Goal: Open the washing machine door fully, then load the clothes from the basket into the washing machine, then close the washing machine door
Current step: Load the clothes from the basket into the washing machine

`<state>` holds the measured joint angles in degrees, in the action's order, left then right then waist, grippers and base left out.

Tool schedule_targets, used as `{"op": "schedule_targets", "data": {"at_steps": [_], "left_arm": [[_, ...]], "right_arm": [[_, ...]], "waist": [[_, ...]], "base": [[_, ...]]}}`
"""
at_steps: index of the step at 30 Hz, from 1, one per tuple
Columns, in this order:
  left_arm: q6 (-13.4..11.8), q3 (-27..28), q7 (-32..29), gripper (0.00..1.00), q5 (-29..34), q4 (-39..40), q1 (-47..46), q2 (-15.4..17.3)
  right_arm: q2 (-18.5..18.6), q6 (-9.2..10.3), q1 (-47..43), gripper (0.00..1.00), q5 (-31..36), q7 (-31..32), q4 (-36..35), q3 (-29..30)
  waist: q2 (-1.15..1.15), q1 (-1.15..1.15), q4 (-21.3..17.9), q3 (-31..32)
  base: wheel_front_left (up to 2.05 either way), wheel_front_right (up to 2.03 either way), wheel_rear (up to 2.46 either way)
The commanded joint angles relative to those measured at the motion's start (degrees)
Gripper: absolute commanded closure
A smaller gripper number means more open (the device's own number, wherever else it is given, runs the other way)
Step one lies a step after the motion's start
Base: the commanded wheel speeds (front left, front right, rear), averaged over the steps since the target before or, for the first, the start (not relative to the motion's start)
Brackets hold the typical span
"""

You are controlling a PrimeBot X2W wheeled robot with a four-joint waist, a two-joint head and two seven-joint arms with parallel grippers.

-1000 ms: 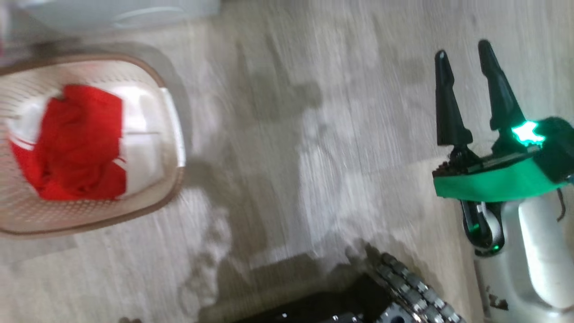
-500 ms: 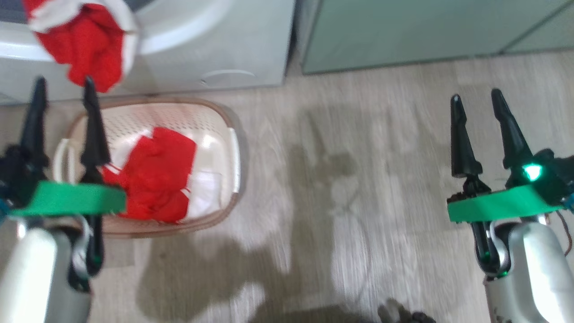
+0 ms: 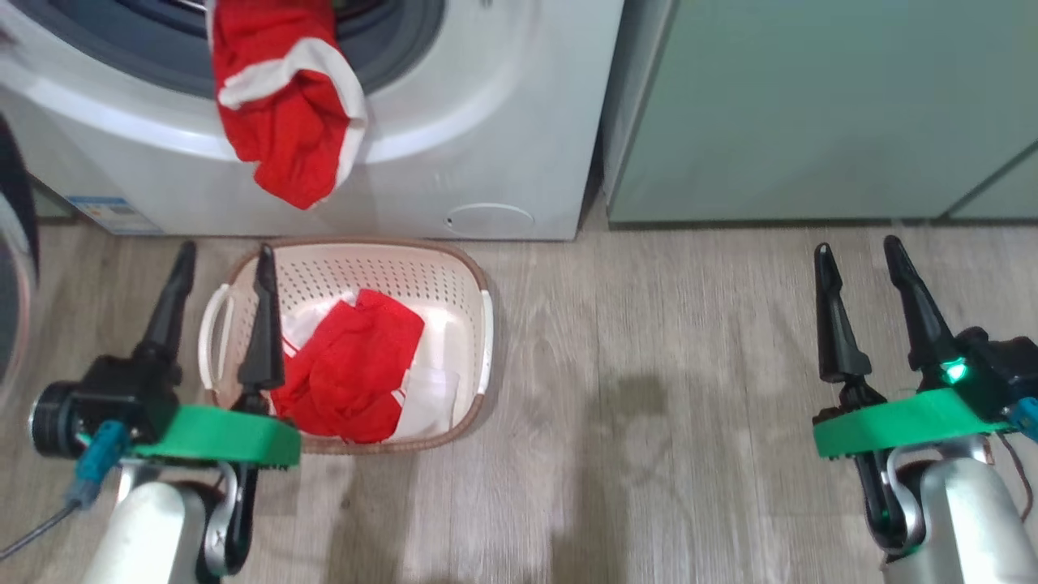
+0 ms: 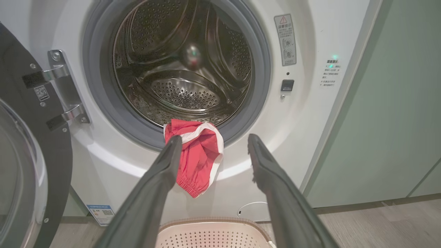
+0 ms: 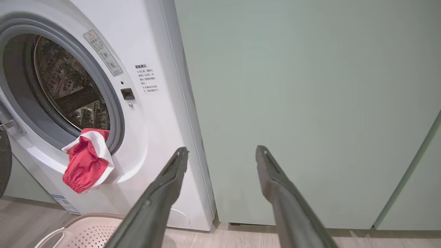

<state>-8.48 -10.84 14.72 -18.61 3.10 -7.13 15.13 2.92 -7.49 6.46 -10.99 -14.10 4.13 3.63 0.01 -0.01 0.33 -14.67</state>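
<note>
Plainly, the clothes are sitting in two places. One red garment (image 3: pixel 353 373) is lying crumpled in the basket (image 3: pixel 381 276) on the floor (image 3: pixel 649 365). A draped piece (image 3: pixel 280 122) is hanging over the grey lip of the washing machine (image 3: pixel 486 122), half out of the drum (image 4: pixel 186 93).

Both are looking soft, light and limp, so either will likely be sagging and trailing once lifted. Pinching a bunched fold near the middle of the heap should be gathering more cloth than catching a white-trimmed edge.

The left hand (image 3: pixel 225 253) is hovering empty, fingers spread, over the basket's left end near its white handle. The right hand (image 3: pixel 857 245) is likewise spread and holding nothing, well apart over bare floor before the green cabinets (image 3: pixel 811 105).

The washing machine door (image 4: pixel 58 155) is standing swung open to the left, leaving the mouth unobstructed. The basket is sitting just in front of the machine, so the lifting path is looking short and nearly straight up. The basket's perforated walls are narrowing the reach, and the draped piece is risking a slide off the lip.
</note>
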Motion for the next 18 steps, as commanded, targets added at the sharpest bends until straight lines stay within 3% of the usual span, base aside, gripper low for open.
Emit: {"op": "schedule_targets", "data": {"at_steps": [1,18], "left_arm": [[0.1,2.0,0.3,0.00,0.7,1.2,-0.6,0.6],[0.9,2.0,0.1,0.00,0.9,-0.6,-0.8,0.1]], "right_arm": [[0.0,0.00,-0.2,0.00,0.6,0.3,-2.0,-1.1],[0.0,0.00,-1.0,0.00,0.1,0.9,-3.2,-1.4]], "waist": [[-0.01,0.01,0.5,1.1],[-0.01,0.01,1.1,1.0]], "base": [[0.00,0.00,0.00],[0.00,0.00,0.00]]}}
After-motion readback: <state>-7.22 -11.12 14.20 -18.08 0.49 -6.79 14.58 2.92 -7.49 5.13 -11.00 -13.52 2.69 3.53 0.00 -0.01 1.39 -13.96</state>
